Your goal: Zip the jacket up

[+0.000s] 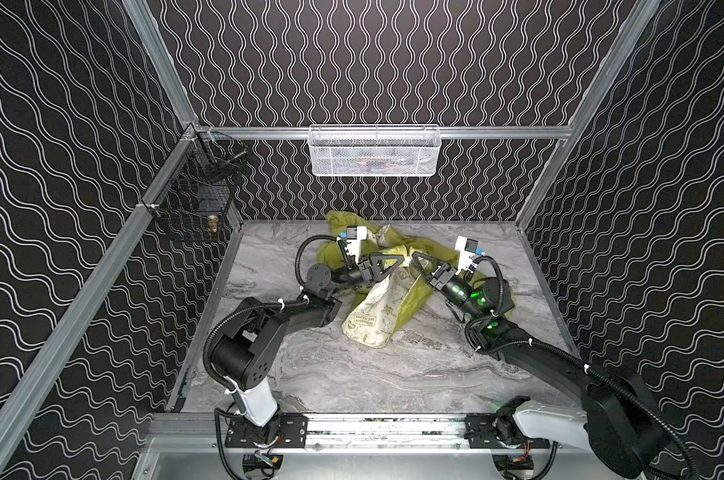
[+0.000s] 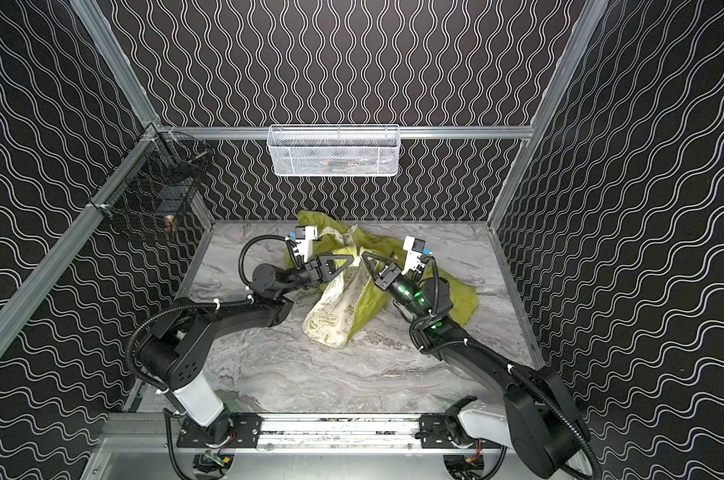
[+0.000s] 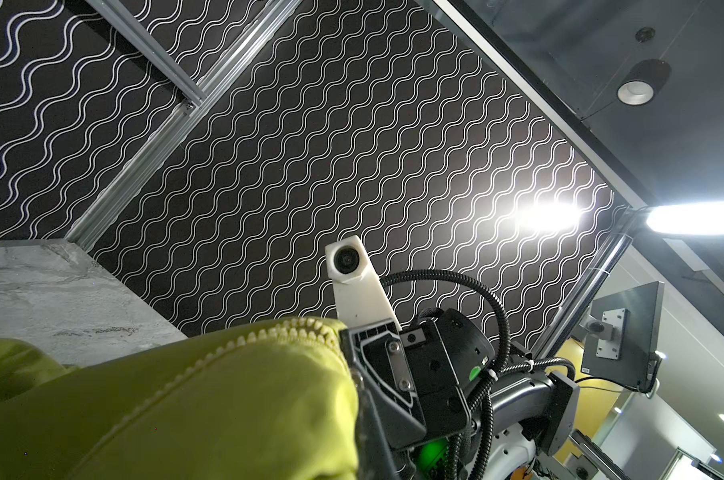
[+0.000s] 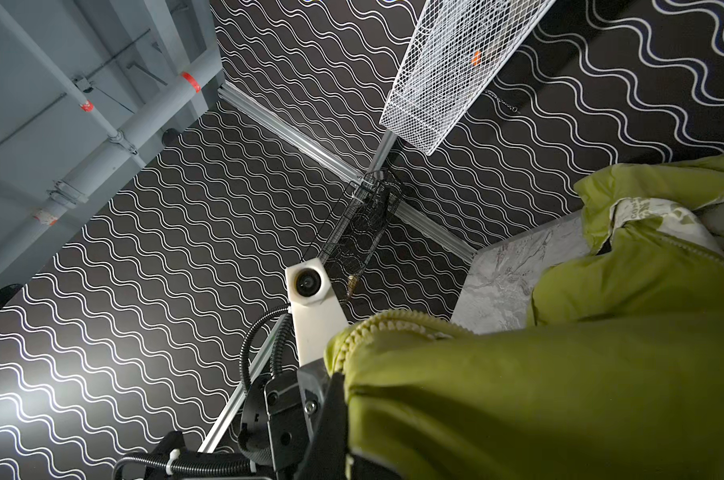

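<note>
Our left fingers (image 1: 395,262) are clenched on a fold of the jacket (image 1: 416,293). Our right fingers (image 1: 416,257) are clenched on another fold just beside it. The 2 tips face each other, close but apart, above the bench (image 1: 352,374). In each wrist view a single unjoined row of zipper teeth (image 3: 268,337) curls over the pinched yellow-green cloth.

Behind the fingers, the left wrist points to the right and the right wrist points left and back. Each forearm slopes down to a bent elbow and on to its base at the front rail (image 1: 372,428).

A white mesh basket (image 1: 374,151) hangs on the back wall and holds something dark and red, possibly tools. A black wire basket (image 1: 194,199) on the left wall holds a small brass-coloured piece (image 1: 212,224).

The jacket lies crumpled at the back middle of the bench. Its long axis runs from the back wall, left of centre, out to the right under the right arm. A cream printed lining flap (image 1: 372,320) spills toward the front.
</note>
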Available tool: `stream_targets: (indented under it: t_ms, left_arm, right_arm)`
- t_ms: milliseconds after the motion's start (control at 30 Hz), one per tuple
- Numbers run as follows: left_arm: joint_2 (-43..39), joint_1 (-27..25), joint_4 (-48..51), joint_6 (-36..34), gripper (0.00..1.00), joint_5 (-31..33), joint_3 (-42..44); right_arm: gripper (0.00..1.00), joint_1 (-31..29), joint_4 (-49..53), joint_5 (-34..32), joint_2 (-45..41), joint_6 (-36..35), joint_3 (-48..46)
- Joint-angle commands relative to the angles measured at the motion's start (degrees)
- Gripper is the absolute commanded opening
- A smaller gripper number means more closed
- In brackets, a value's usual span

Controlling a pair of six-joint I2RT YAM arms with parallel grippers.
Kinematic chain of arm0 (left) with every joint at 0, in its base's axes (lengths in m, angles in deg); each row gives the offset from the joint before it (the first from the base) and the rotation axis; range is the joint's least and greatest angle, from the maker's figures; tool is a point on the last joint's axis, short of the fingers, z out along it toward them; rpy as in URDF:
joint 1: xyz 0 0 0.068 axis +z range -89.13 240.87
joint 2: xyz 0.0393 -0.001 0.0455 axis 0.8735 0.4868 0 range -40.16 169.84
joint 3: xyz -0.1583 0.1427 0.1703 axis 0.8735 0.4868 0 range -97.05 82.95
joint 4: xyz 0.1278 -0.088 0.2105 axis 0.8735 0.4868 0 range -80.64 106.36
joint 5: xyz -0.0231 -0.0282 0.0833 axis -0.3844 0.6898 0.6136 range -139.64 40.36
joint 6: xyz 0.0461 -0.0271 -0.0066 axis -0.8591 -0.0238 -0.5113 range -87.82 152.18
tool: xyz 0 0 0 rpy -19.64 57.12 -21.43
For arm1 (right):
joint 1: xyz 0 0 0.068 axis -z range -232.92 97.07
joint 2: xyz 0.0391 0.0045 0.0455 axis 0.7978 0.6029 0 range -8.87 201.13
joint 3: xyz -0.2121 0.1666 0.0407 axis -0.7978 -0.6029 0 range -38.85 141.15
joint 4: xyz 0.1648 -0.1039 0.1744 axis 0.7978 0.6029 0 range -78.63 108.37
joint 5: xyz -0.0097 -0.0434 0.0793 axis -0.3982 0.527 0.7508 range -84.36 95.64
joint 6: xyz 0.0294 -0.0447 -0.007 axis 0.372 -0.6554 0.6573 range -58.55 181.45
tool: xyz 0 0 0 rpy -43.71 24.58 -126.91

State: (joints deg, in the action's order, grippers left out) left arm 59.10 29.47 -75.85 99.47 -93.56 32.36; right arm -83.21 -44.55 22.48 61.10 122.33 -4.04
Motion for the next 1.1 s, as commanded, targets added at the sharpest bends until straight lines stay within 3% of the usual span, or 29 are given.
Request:
stream_targets:
  t_ms: [0, 1067]
  left_arm:
    - [-0.09, 0.1, -3.56, 0.3, 0.0, -0.59, -0.38]
    - [0.24, 0.17, -3.49, 0.57, 0.0, -0.73, -1.57]
  right_arm:
    - [0.0, -0.07, -3.14, 0.55, -0.1, 0.34, 0.03]
    - [0.0, -0.12, -0.47, 1.97, -1.85, -1.23, -0.97]
